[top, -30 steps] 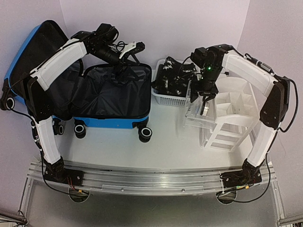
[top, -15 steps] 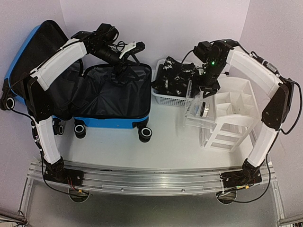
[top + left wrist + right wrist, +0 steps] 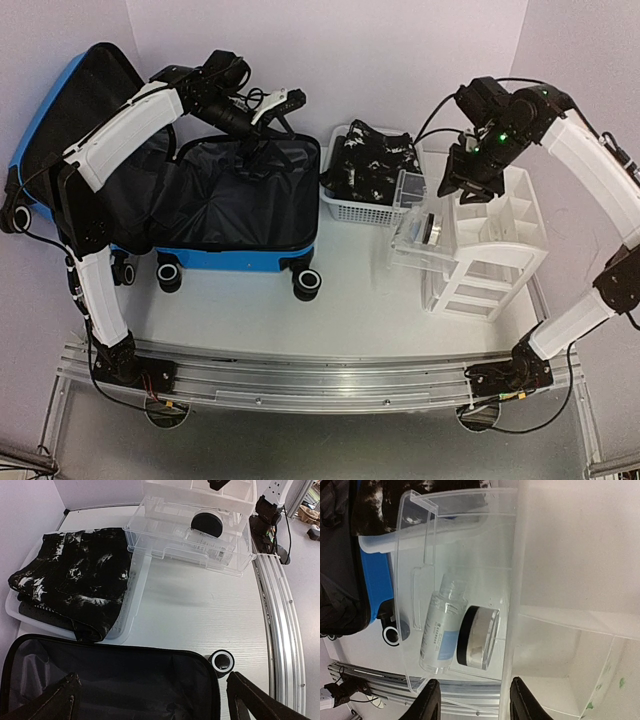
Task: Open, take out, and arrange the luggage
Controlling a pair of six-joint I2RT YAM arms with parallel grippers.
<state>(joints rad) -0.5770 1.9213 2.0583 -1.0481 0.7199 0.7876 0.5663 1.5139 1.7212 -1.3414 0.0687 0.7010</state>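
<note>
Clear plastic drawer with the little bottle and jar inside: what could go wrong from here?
1. The clear plastic drawer juts far out from the white compartmented organizer; a bump from the open right gripper above it might tip it.
2. The small clear bottle and black-lidded round jar lie loose inside and could roll or spill out.
3. The black-and-white patterned garment hangs over the white basket's rim beside the drawer and might snag.

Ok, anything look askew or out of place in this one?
The clear drawer juts from the white organizer at a tilt; inside, a small bottle lies on its side beside a black-lidded jar.
</note>
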